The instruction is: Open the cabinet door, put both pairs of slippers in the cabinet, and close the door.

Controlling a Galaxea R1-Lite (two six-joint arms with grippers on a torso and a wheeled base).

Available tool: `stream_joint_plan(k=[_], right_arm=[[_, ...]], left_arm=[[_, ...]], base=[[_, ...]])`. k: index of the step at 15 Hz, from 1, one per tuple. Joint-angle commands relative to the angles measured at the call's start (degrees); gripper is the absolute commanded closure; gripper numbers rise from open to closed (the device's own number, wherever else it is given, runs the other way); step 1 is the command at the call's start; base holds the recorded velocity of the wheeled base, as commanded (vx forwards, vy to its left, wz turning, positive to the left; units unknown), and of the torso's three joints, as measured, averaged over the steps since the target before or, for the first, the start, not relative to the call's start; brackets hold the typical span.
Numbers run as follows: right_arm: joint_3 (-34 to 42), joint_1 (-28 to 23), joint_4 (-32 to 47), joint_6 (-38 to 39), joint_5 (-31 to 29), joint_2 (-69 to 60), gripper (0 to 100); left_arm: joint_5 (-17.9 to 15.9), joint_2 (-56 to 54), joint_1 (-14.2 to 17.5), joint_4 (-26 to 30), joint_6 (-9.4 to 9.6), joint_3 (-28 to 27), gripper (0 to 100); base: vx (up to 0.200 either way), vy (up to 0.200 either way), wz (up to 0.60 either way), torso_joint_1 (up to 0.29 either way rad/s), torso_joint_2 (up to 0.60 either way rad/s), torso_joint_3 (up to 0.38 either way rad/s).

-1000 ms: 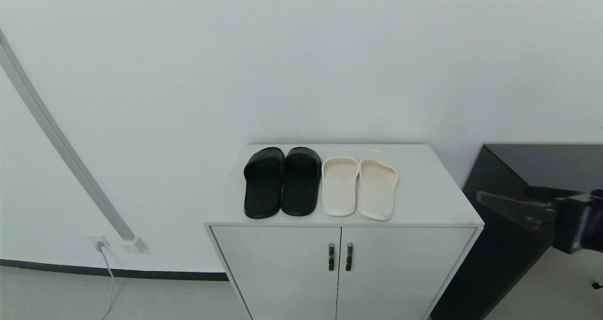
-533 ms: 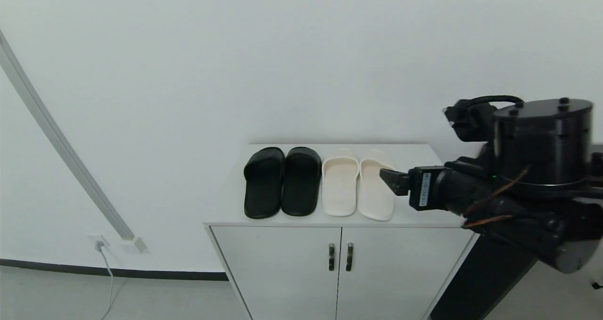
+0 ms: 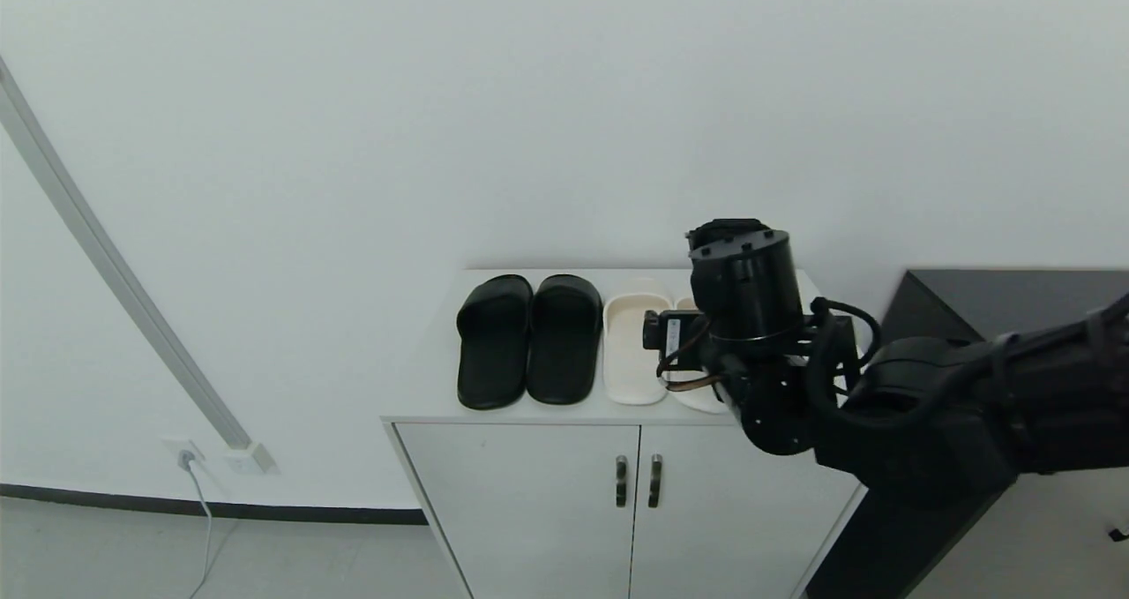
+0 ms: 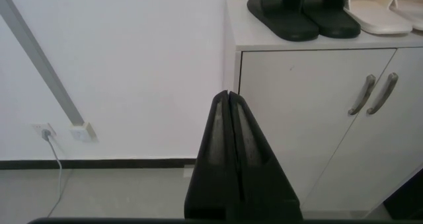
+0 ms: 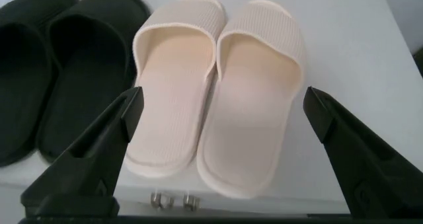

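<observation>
A white cabinet [image 3: 529, 511] stands against the wall with both doors closed and two dark handles [image 3: 636, 481] at the centre seam. On its top lie a black pair of slippers [image 3: 527, 339] and, to their right, a cream pair [image 3: 633, 348]. My right arm [image 3: 745, 290] hangs over the cream pair and hides most of the right-hand slipper. My right gripper [image 5: 223, 95] is open wide above the cream pair [image 5: 218, 85], one finger on each side, touching nothing. My left gripper [image 4: 229, 102] is shut and empty, low and left of the cabinet front [image 4: 310, 118].
A black table [image 3: 1014, 299] stands right of the cabinet. On the left wall a grey cable duct [image 3: 115, 264] runs diagonally down to a socket with a plugged cord [image 3: 185, 456]. Open floor lies left of the cabinet.
My right arm came in from the right edge, sank and swung left over the cabinet top, and now sits above the cream slippers. Slippers and doors have not moved.
</observation>
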Motion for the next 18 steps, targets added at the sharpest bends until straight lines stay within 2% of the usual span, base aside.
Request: stream_joint_plan(k=[1, 18], right_arm=[[-4.8, -0.6, 0.0, 0.0, -1.1, 6.5, 0], [-24.6, -8.1, 0.6, 1.1, -1.6, 23.6, 0]], left_arm=[[0.0, 0.0, 0.0, 0.0, -0.01, 0.0, 100], [0.0, 0.0, 0.0, 0.0, -0.10, 0.0, 100]], base=[[0.000, 0.000, 0.00, 0.000, 0.00, 0.000], [0.000, 0.000, 0.00, 0.000, 0.00, 0.000]])
